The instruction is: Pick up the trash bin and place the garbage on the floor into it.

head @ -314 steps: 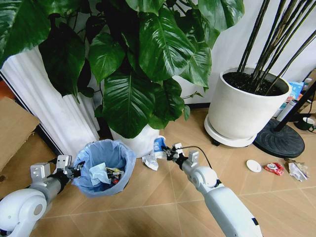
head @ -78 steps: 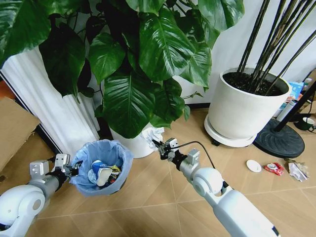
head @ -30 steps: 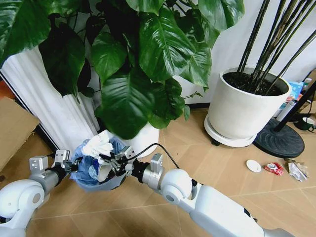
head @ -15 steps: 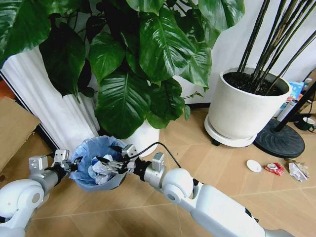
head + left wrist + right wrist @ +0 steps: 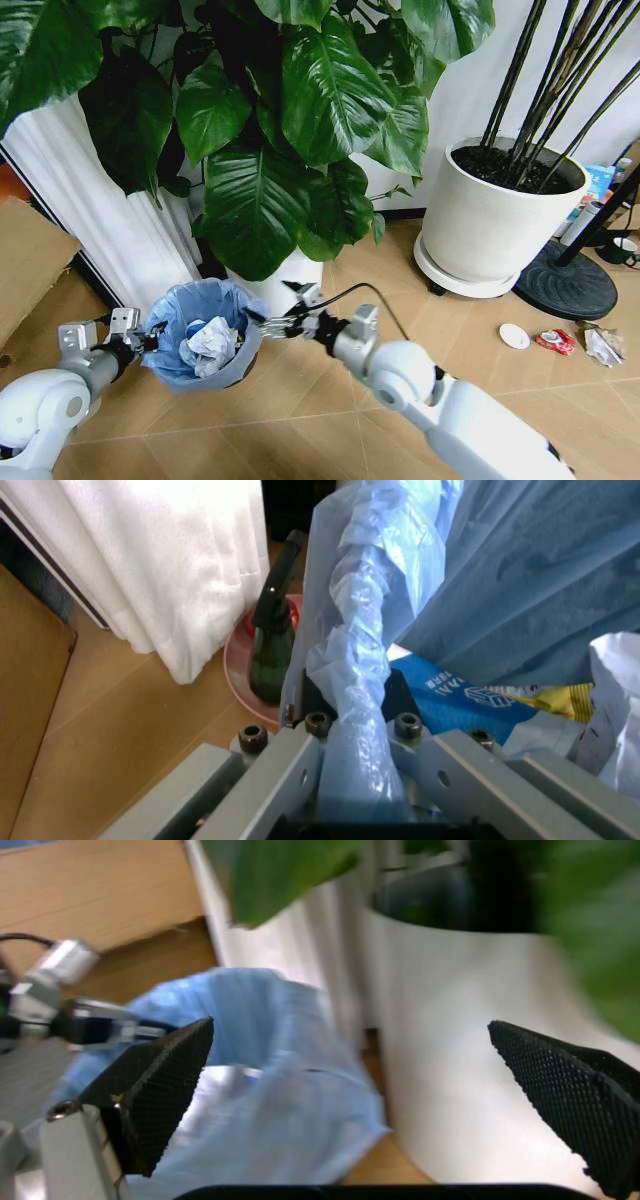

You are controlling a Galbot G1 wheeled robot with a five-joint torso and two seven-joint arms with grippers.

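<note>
The trash bin (image 5: pixel 200 335) sits at the near left of the scene, lined with a crinkled light-blue bag, just in front of the white pot (image 5: pixel 285 285) of the big leafy plant. Crumpled white paper (image 5: pixel 212 343) lies inside it on top of other litter, and the left wrist view shows a blue printed wrapper (image 5: pixel 455 697) and a bit of yellow packet (image 5: pixel 555 699) in there too. The left hand (image 5: pixel 140 340) is closed on the bin's left rim, its fingers (image 5: pixel 300 769) clamped over the bunched bag edge. The right hand (image 5: pixel 270 318) hovers just beside the bin's right rim, its black fingers (image 5: pixel 160 1084) spread wide apart and holding nothing. Behind the bin, by the white curtain (image 5: pixel 150 562), a green bottle (image 5: pixel 272 649) stands upright in a pink dish (image 5: pixel 240 679). Far off to the right, on the wooden floor (image 5: pixel 300 400) near the large white pot (image 5: pixel 495 215) and the black round stand base (image 5: pixel 565 285), more garbage lies scattered: a white round lid (image 5: pixel 514 336), a red wrapper (image 5: pixel 555 341) and a crumpled white scrap (image 5: pixel 603 347).
</note>
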